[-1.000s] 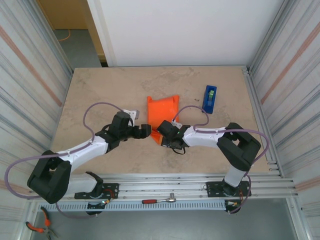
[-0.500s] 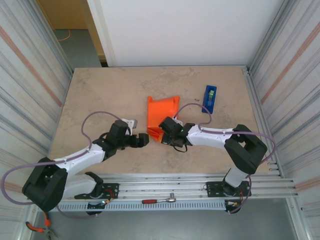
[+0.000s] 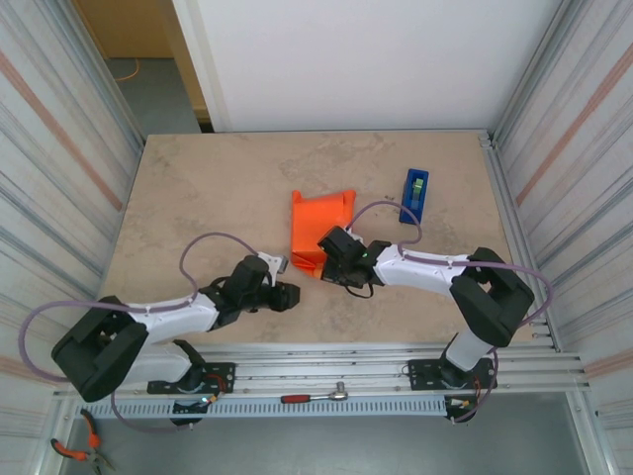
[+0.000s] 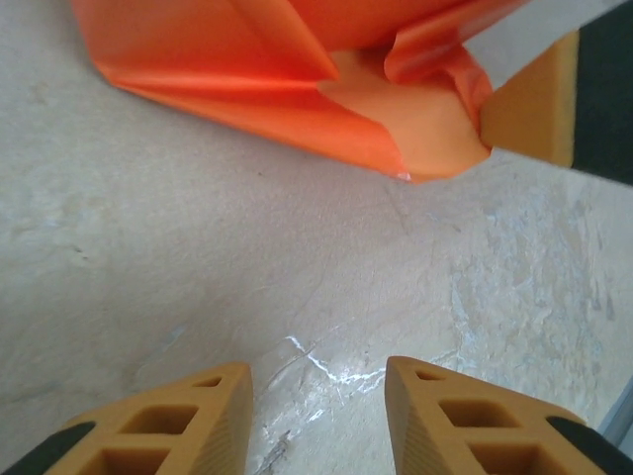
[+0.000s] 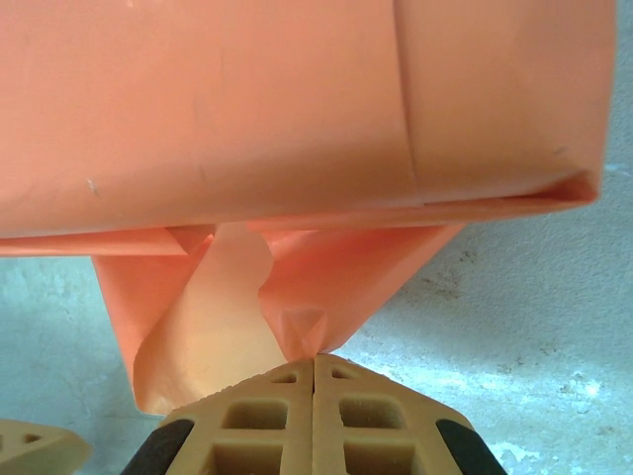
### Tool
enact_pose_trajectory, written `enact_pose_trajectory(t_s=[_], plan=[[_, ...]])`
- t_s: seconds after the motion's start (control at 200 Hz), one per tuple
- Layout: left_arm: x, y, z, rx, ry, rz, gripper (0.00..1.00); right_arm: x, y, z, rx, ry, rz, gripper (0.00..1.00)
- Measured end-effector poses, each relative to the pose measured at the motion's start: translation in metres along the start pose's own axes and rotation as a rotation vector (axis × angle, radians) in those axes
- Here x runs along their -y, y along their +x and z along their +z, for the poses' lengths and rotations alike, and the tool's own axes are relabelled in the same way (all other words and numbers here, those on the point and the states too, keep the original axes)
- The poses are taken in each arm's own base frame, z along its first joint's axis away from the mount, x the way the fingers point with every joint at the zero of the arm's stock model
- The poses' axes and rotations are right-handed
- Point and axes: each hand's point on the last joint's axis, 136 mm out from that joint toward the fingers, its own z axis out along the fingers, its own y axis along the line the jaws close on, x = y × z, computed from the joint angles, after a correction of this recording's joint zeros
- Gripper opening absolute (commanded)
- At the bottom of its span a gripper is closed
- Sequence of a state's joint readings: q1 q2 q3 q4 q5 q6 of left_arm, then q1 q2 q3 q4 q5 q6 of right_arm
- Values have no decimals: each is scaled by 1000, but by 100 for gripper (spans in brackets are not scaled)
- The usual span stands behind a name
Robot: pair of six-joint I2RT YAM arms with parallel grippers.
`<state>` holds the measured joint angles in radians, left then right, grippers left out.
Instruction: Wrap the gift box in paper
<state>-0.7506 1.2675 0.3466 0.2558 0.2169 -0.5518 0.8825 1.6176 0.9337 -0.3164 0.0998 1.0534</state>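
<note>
Left tool backed off, jaws apart | right tool pinching paper

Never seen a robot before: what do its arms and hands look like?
Both the left arm and right arm are white tubes with chunky black joints, each trailing a looping lilac-grey cable. The left hand and right hand are black, with mustard-yellow hollow-celled wedge fingers.

Beige marbled table, corrugated side walls, white backdrop

Left wrist view's top edge crops the paper.
</note>
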Motion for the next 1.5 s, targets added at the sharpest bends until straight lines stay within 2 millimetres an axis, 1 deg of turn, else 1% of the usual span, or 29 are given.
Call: enact_pose_trajectory(t_s=[0.145,0.195,0.471,0.621,0.661,0.706,0.792,0.822,0.907,0.962,1.062,1.142,1.203,1.293,1.408,1.503], plan=[[2,10,13,-35,4,14,39,-1,-2,-2,3,-7,5,0],[3,10,15,-36,5,15,39,-2,-2,-3,2,-12,2,0],[15,-8,36,-13,28,28,39,-3,-4,-6,-3,-27,0,0],[17,-21,45,17,18,32,39,-4,-7,-9,1,-36,5,0],[17,-25,46,29,14,33,39,-4,-7,-10,2,-38,5,9],[16,-29,47,44,6,34,39,-4,-6,-11,1,-42,5,21],[19,-41,49,74,-2,37,39,-1,-4,-15,1,-52,3,35],[20,-45,50,83,-3,38,39,0,-4,-17,1,-55,6,37],[27,-59,51,112,0,42,39,7,-2,-25,9,-69,7,39],[31,-68,50,134,2,45,39,11,-3,-30,21,-83,13,38],[34,-78,49,157,2,47,39,21,-2,-36,40,-104,24,31],[34,-79,49,161,-6,48,40,30,2,-33,44,-112,27,22],[32,-79,49,161,-14,47,40,36,6,-28,44,-115,19,13],[30,-81,49,159,-21,42,40,38,11,-21,37,-126,8,0],[28,-86,48,167,-28,37,40,26,9,-11,41,-167,3,0],[27,-87,48,163,-35,34,40,21,10,0,41,-175,-5,0]])
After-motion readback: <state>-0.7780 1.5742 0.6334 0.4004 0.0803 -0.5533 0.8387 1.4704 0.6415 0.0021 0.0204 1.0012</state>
